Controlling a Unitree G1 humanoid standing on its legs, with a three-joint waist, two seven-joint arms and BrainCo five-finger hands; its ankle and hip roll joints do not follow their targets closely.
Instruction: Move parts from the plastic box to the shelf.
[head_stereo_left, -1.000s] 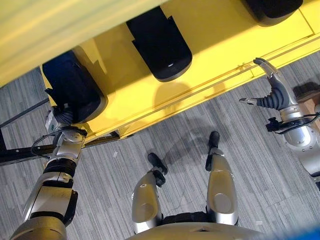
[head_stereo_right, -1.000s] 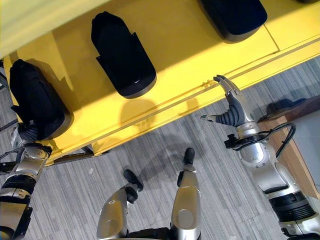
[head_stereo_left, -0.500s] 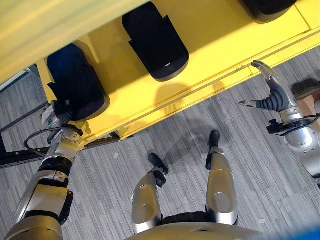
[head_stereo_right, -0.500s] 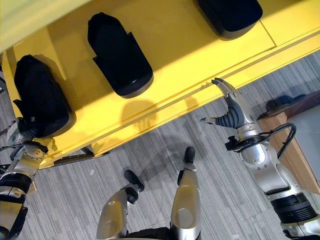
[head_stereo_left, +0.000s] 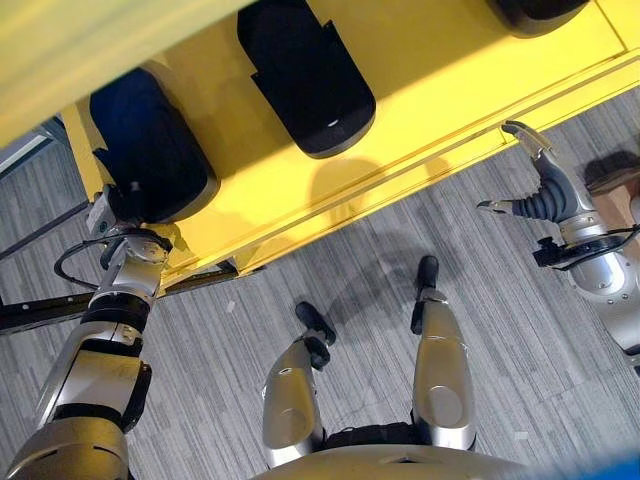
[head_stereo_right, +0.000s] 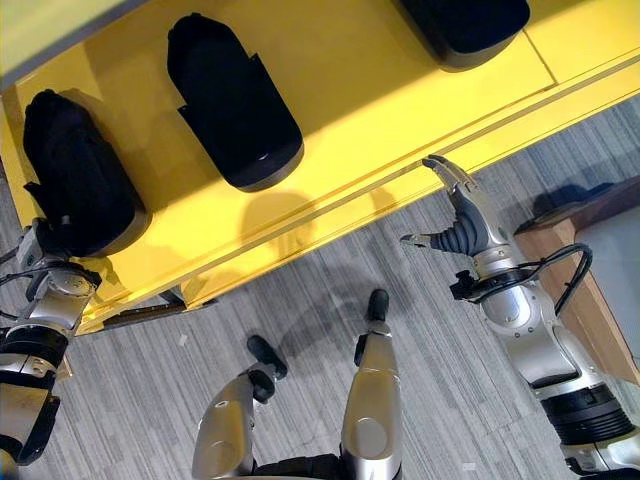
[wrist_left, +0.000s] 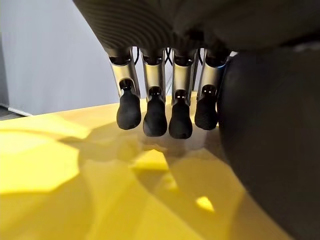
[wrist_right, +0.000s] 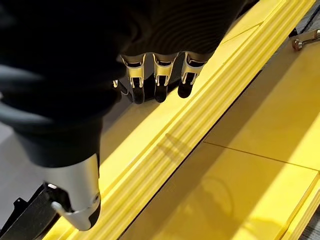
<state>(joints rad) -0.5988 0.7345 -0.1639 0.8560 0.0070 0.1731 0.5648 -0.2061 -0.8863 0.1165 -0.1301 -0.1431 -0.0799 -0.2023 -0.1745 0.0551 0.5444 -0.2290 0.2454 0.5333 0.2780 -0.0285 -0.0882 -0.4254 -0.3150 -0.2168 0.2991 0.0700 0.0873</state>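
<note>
Three black parts (head_stereo_left: 305, 75) lie on the yellow shelf (head_stereo_left: 420, 90)

L hand (head_stereo_left: 112, 212) edged further forward beside leftmost black part (head_stereo_left: 145, 160) on shelf (head_stereo_left: 420, 60)

- Light comes from overhead. The yellow shelf (head_stereo_left: 420, 100) is bright but unevenly lit.
- The black parts (head_stereo_left: 305, 75) read as almost featureless dark shapes. The middle one has a small glint at its front end and casts a soft shadow down the shelf's front edge.
- The grey floor (head_stereo_left: 540, 340) is moderately lit and carries a broad, soft shadow.
- My left hand (wrist_left: 155, 117) casts dark shadows between pale bright patches on the yellow surface.
- My right hand (head_stereo_right: 462, 225) leaves a faint shadow on the shelf's edge.
</note>
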